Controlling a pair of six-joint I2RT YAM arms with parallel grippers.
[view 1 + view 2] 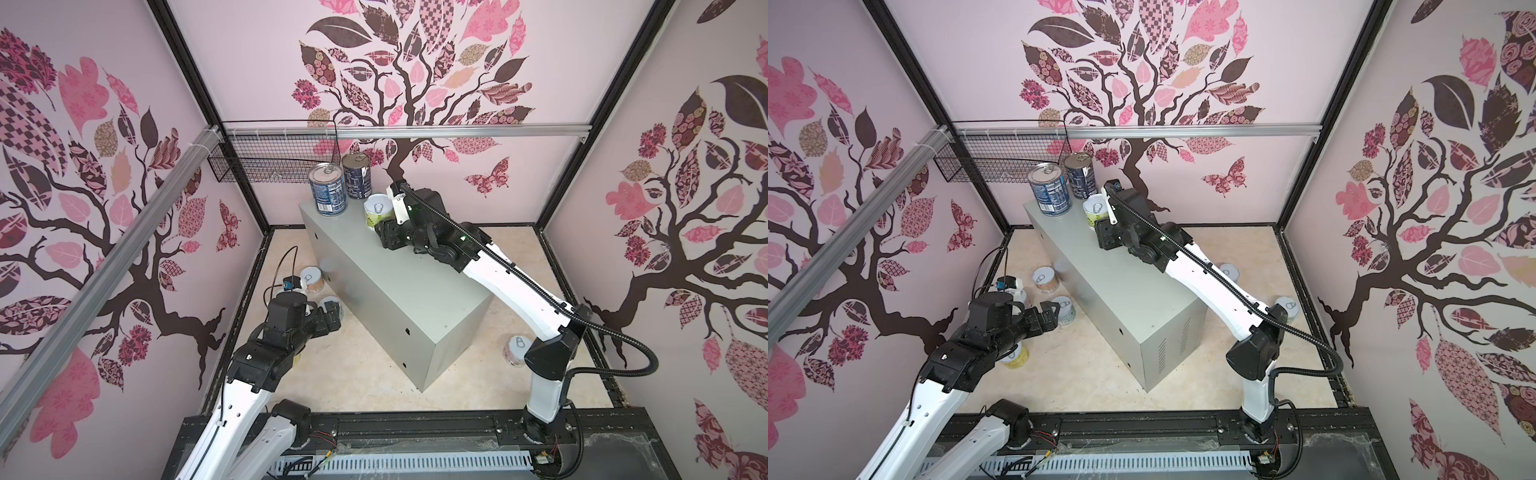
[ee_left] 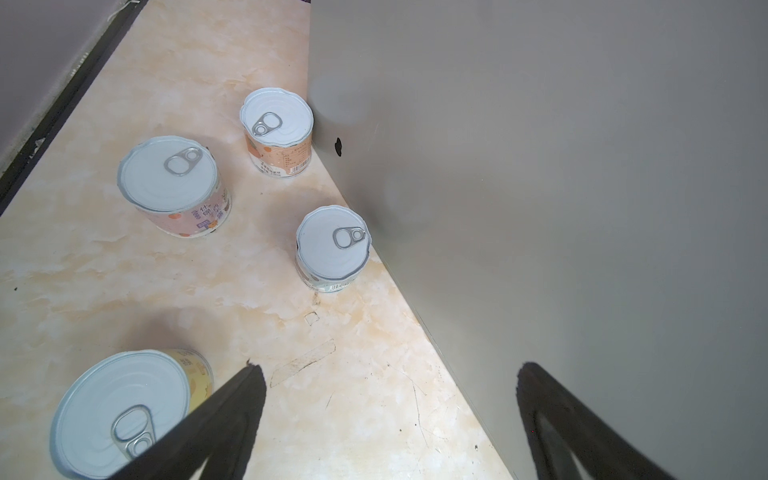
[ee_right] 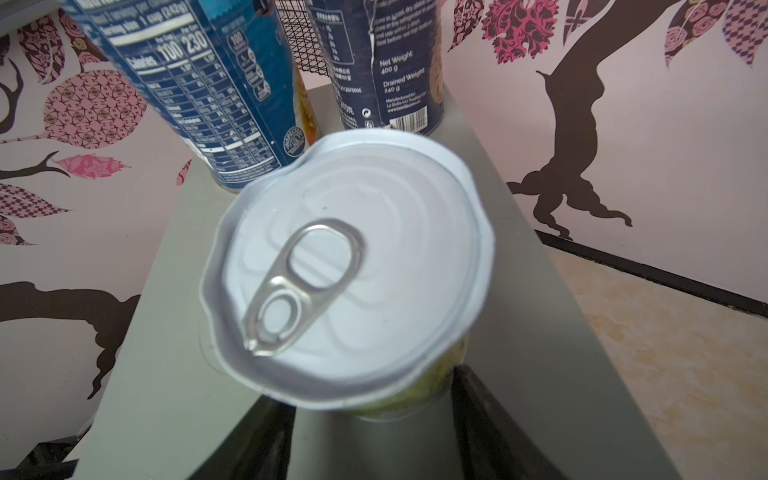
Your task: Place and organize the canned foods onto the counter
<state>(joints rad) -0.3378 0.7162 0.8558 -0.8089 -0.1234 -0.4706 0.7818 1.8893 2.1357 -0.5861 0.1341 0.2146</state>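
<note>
done: two tall blue cans [image 1: 328, 189] up on counter [image 1: 395, 282] | now: gripping green can [image 1: 379, 210] with right gripper [image 3: 372, 392] beside them | left gripper [image 2: 390, 368]: spread wide, empty | to do: short cans [image 2: 332, 245] on floor [image 2: 124, 291]

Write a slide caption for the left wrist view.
Four white-lidded cans on marbled floor near the grey-green counter; left gripper open.

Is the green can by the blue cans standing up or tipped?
Standing up: the green can has its white pull-tab lid facing up.

Black wire basket [image 1: 270, 160] hangs at silver rail [image 1: 457, 132] above marbled floor [image 1: 365, 374].
</note>
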